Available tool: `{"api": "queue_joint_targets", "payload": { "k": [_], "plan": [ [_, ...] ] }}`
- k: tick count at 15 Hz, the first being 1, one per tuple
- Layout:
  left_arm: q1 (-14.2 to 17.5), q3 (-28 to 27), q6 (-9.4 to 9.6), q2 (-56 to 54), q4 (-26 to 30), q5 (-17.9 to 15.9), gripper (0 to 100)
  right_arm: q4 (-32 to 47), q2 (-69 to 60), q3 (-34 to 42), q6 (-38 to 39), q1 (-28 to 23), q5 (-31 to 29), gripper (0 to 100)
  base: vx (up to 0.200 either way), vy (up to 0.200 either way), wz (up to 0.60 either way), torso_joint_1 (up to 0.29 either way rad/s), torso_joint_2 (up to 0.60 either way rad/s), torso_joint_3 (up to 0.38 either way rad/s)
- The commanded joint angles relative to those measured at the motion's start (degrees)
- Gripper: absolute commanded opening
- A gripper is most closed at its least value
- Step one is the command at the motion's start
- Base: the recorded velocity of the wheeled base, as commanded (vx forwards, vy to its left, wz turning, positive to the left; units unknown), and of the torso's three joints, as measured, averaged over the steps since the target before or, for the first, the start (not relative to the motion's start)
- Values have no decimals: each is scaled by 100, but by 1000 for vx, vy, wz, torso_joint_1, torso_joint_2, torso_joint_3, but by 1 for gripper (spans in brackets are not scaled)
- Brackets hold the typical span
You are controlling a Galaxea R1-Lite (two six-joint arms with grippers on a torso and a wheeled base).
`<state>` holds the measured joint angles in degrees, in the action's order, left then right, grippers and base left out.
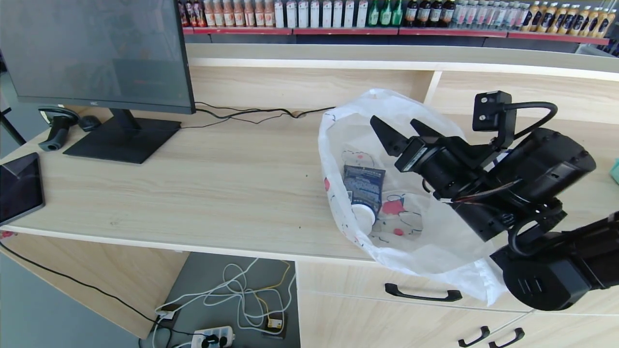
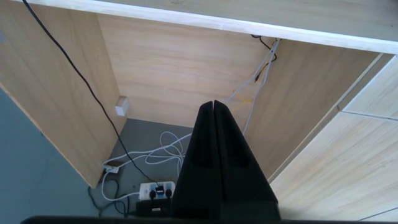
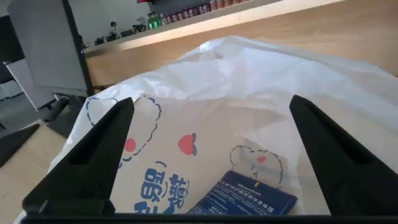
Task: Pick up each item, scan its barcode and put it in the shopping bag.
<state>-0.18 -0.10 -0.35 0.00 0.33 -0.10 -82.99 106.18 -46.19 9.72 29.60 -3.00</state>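
**Tube in the bag, right claw spread above it**

A white plastic bag [image 1: 387,104] printed with red and blue cartoons is seen lying open on the pale wooden counter [image 1: 217,183], at about four o'clock in the head view. A dark blue tube [image 1: 363,191] is lodged inside it, flat on the lower wall of the bag, with its white cap turned toward six o'clock.

The right claw [image 1: 392,119] is held over the mouth of the bag, at about two o'clock from the tube and apart from it. Its two black fingers are spread wide and pointed toward ten o'clock, and nothing is gripped between them. In the right wrist view, the bag's print and the tube's flat end are framed between those fingers.

The left claw [image 2: 213,104] is seen below the counter's edge, aimed into the open recess under it. Its fingers are pressed together along their whole length, with nothing pinched.

A dark monitor [image 1: 96,53] is stood on the counter at ten o'clock. A handheld scanner [image 1: 55,130] is propped beside its base, and a tablet [image 1: 19,186] is laid at nine o'clock by the counter's edge. A power strip [image 1: 213,334] with loose cables is found on the floor at six o'clock. Bottles [image 1: 387,12] are lined along a shelf at twelve o'clock, and black drawer handles [image 1: 423,293] are fitted at five o'clock.
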Motion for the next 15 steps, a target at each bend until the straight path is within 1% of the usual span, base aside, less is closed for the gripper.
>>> {"api": "queue_joint_targets", "payload": {
  "k": [1,2,3,5,6,7,9,10,12,15],
  "plan": [
    [1,1,0,0,2,1,0,-85,-256,31,-233,-7,10,100,0,0,0,0,0,0],
    [1,1,0,0,2,1,0,-94,-405,181,-523,64,-17,100,0,0,0,0,0,0],
    [1,1,0,0,2,1,0,-94,-475,295,-602,72,-8,100,0,0,0,0,0,0],
    [1,1,0,0,2,1,0,-94,-985,1121,-1314,310,-8,100,0,0,0,0,0,0],
    [1,1,0,0,2,1,0,-94,-1099,1297,-1490,318,-8,100,0,0,0,0,0,0],
    [1,1,0,0,2,1,0,-94,-1363,1833,-1780,292,-43,100,0,0,0,0,0,0],
    [1,1,9,0,2,1,0,-182,-1583,2290,-2070,257,-87,100,0,0,0,0,0,0],
    [1,1,9,0,2,1,0,-411,-1653,2422,-2211,143,-175,100,0,0,0,0,0,0],
    [1,1,0,0,2,1,0,-472,-1803,2685,-2176,-130,-227,100,0,0,0,0,0,0],
    [1,1,0,0,2,1,0,-542,-1961,3063,-2167,-684,-192,100,0,0,0,0,0,0]
  ]
}}
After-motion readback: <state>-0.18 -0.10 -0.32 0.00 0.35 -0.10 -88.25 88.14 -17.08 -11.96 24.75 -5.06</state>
